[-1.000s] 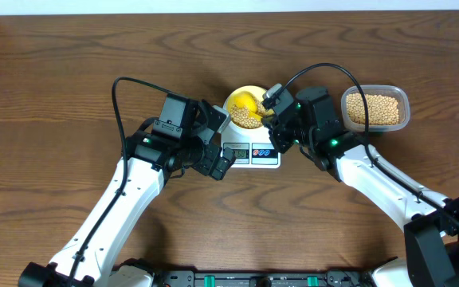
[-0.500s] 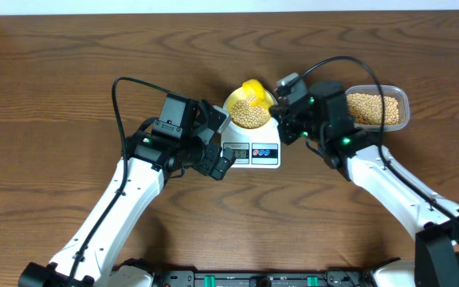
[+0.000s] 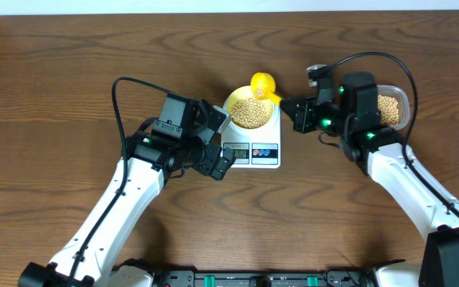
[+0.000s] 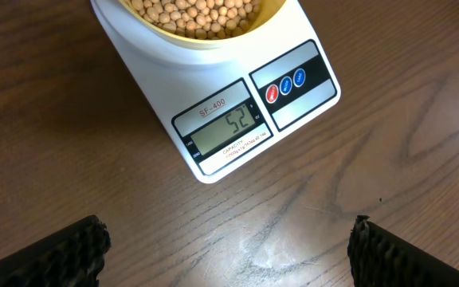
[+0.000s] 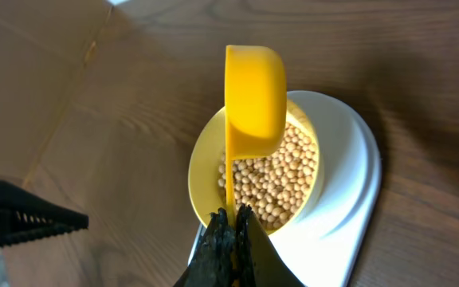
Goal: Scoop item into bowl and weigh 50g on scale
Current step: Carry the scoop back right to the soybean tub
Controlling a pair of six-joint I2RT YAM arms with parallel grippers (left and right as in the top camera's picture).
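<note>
- on the table [image 3: 70, 64], your scale [image 3: 249, 156] shows 52; your left gripper [image 4: 225, 251] hangs wide open and empty near its display.
- on it stands the bowl [image 3: 230, 110].
- over its far rim, your right gripper [image 5: 231, 227] pinches the yellow scoop [image 5: 255, 100] by its handle.
- beans [image 3: 252, 114] fill the bowl.

- The counter [image 3: 70, 64] is dark brown wood with a strong wavy grain. It fills the overhead view up to a pale strip along the far edge.
- A white scale [image 3: 251, 151] stands on it near the middle, with its display and three buttons at the near edge.
- A clear tub [image 3: 406, 108] rests on it to the right of the scale, apart from it, with only its right part showing.
</note>
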